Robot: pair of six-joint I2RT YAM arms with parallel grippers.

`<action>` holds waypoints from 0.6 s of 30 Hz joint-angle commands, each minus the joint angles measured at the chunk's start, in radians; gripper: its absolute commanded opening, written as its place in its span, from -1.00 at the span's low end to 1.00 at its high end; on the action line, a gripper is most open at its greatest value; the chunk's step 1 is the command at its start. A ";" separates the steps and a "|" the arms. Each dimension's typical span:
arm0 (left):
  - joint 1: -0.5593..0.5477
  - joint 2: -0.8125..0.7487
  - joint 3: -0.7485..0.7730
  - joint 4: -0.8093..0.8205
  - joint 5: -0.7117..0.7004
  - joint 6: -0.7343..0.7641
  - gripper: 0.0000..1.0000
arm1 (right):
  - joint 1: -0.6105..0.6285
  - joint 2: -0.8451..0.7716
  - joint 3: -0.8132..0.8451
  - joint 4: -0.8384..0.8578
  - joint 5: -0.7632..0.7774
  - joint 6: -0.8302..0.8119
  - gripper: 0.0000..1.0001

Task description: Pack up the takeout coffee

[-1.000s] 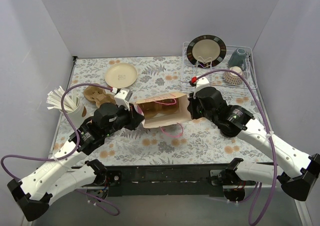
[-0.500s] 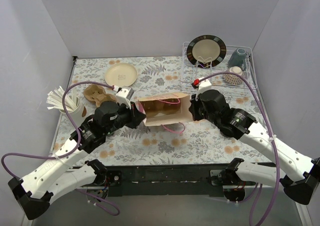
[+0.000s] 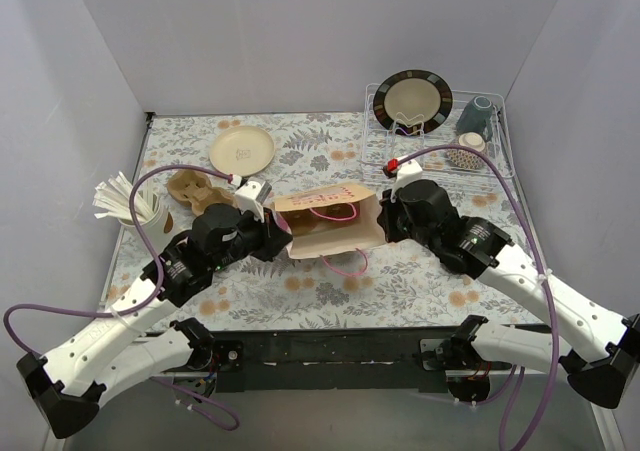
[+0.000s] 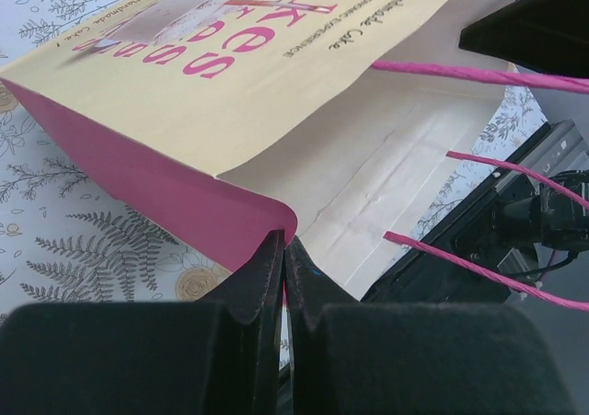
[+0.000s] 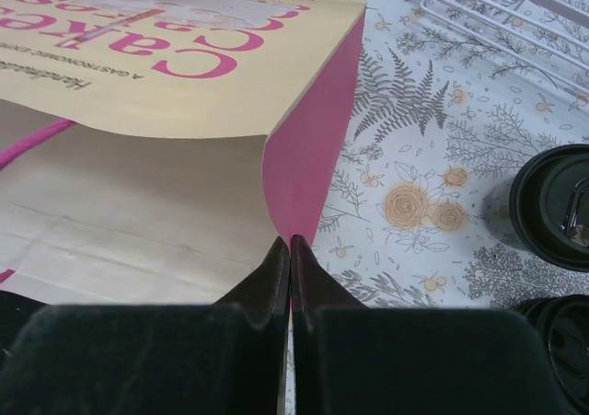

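- The left gripper (image 4: 283,245), its black wedge jaws clenched on the pink gusset of the paper bag (image 4: 276,74).
- The right gripper (image 5: 291,242), jaws pinching the opposite pink fold.
- The takeout coffee (image 5: 550,203), round and glossy black, stands on the floral table (image 5: 414,148) beside the bag.

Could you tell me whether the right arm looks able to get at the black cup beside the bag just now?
Probably not yet: the right gripper is shut on the pink edge of the paper bag, so it is occupied. The black cup stands close to its right, with bare tablecloth between.
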 commanded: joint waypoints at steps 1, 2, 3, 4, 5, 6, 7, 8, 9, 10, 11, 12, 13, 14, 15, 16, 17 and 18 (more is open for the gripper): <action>-0.002 -0.041 -0.012 -0.023 0.051 0.020 -1.00 | 0.002 -0.050 -0.045 0.030 -0.054 -0.007 -0.97; -0.003 -0.055 -0.040 -0.022 0.103 0.020 -1.00 | 0.001 -0.076 -0.077 0.039 -0.069 -0.010 -0.97; -0.003 -0.076 -0.054 -0.016 0.126 0.015 -1.00 | 0.002 -0.092 -0.102 0.049 -0.101 -0.012 -0.97; -0.005 -0.092 -0.069 -0.014 0.137 0.005 -1.00 | 0.002 -0.106 -0.149 0.056 -0.112 -0.013 -0.97; -0.008 -0.106 -0.090 -0.007 0.137 -0.018 -1.00 | 0.001 -0.135 -0.163 0.059 -0.120 -0.015 -0.97; -0.010 -0.130 -0.098 0.012 0.144 -0.020 -1.00 | 0.002 -0.149 -0.174 0.061 -0.120 -0.014 -0.97; -0.010 -0.136 -0.103 0.012 0.143 -0.023 -1.00 | 0.001 -0.162 -0.181 0.062 -0.117 -0.015 -0.97; -0.010 -0.138 -0.103 0.012 0.146 -0.026 -1.00 | 0.002 -0.181 -0.191 0.062 -0.108 -0.015 -0.97; -0.010 -0.136 -0.103 0.015 0.151 -0.025 -1.00 | 0.001 -0.189 -0.194 0.062 -0.105 -0.020 -0.97; -0.011 -0.127 -0.101 0.015 0.160 -0.022 -1.00 | 0.000 -0.195 -0.195 0.061 -0.103 -0.020 -0.97; -0.011 -0.121 -0.101 0.015 0.167 -0.020 -1.00 | 0.000 -0.200 -0.195 0.056 -0.100 -0.023 -0.97; -0.011 -0.113 -0.095 0.016 0.178 -0.016 -1.00 | 0.002 -0.202 -0.195 0.055 -0.105 -0.026 -0.97; -0.011 -0.103 -0.095 0.015 0.184 -0.014 -1.00 | 0.001 -0.202 -0.195 0.050 -0.108 -0.029 -0.97; -0.010 -0.100 -0.094 0.013 0.187 -0.011 -1.00 | 0.000 -0.202 -0.195 0.050 -0.112 -0.030 -0.97; -0.011 -0.098 -0.094 0.015 0.194 -0.009 -1.00 | 0.002 -0.202 -0.195 0.049 -0.112 -0.030 -0.97; -0.010 -0.100 -0.091 0.015 0.197 -0.008 -1.00 | 0.001 -0.205 -0.194 0.047 -0.112 -0.030 -0.97; -0.011 -0.100 -0.091 0.015 0.194 -0.006 -1.00 | 0.002 -0.205 -0.194 0.050 -0.112 -0.029 -0.97; -0.011 -0.100 -0.089 0.013 0.188 -0.006 -1.00 | 0.001 -0.206 -0.188 0.056 -0.114 -0.030 -0.97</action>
